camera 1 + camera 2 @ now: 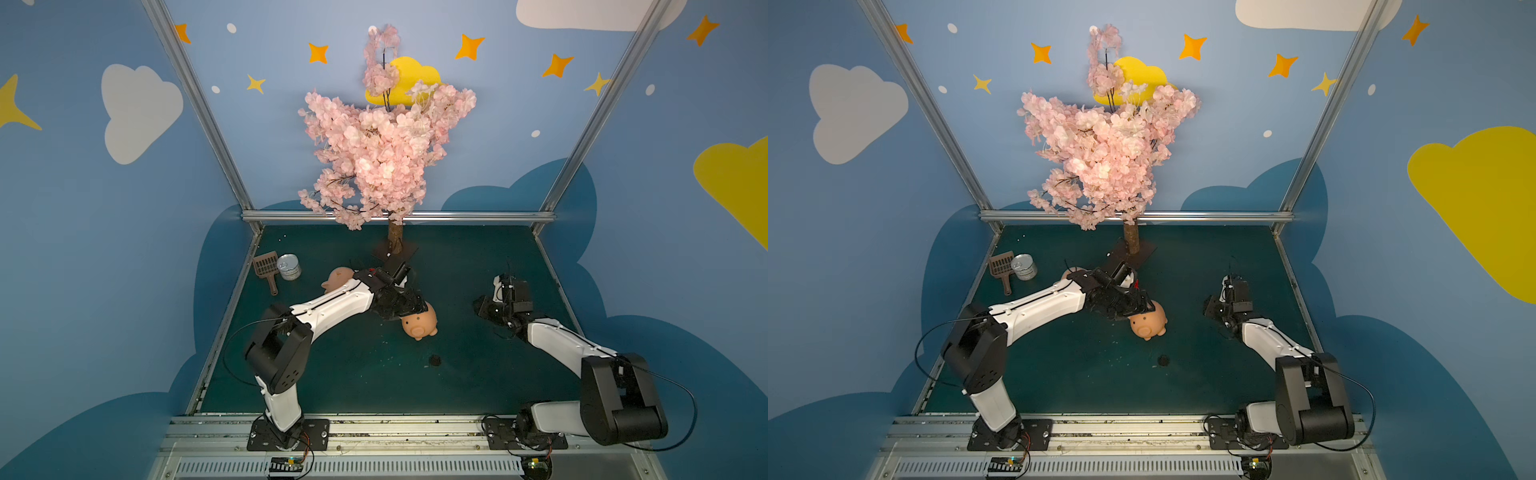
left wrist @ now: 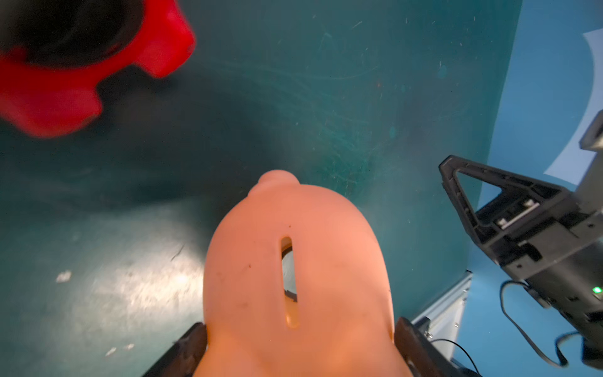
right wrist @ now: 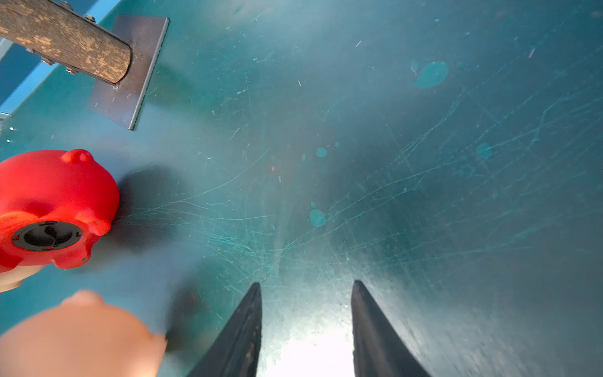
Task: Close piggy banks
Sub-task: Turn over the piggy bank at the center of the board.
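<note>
With left pincer (image 2: 300, 326) clamped on peach pig (image 2: 261, 261) (right pincer (image 3: 306, 287) half-parted, empty), squeeze gently, turn belly upward for plugging.

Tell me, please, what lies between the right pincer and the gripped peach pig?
Nothing: only bare table separates the right pincer and peach pig in both top views.

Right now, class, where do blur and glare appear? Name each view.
Left wrist view: bright red plastic pig blurred, sheen on the teal tabletop. Right wrist view: peach-pink plastic pig blurred, white glare between the fingers of the right gripper.
</note>
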Controlling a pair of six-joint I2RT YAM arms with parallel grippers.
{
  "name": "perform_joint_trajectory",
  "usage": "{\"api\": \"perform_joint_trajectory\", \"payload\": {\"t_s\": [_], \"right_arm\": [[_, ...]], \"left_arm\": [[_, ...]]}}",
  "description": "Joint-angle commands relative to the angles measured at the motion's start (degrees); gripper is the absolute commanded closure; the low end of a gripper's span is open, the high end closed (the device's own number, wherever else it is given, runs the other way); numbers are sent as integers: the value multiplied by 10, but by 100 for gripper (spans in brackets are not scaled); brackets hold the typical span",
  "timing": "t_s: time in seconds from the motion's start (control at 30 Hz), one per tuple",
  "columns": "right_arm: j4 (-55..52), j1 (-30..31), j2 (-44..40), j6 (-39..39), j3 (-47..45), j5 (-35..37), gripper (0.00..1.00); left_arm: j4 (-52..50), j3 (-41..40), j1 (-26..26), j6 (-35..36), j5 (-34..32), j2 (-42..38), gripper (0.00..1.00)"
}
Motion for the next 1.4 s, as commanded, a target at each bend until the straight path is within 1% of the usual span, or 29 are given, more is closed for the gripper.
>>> {"api": "perform_joint_trajectory", "payload": {"t_s": [0.0,0.2,0.33,0.5,0.73,0.9,1.0,1.27,1.3,1.37], "right_arm": [[0,-3,1,1,14,-16,56],[0,-2,6,5,17,-21,56],[16,-1,0,11,7,-38,55],[11,-1,-15,9,6,-46,56],[3,-1,-22,7,3,-42,56],[0,-1,-17,4,6,-42,56],[1,0,-13,4,7,-44,56],[-3,0,-8,3,12,-45,57],[-3,0,-9,2,12,-45,57],[-3,1,-8,2,12,-44,57]], "left_arm": [[21,-37,13,-13,50,-40,25],[32,-121,42,-14,77,-87,24],[30,-163,60,-6,62,-108,17],[31,-186,78,9,56,-113,12],[24,-199,103,28,56,-99,10],[22,-201,107,33,56,-103,10],[13,-200,107,37,45,-110,9],[-56,-174,111,66,-25,-119,6],[-67,-166,111,72,-48,-120,5],[-85,-153,112,84,-64,-122,4]]}}
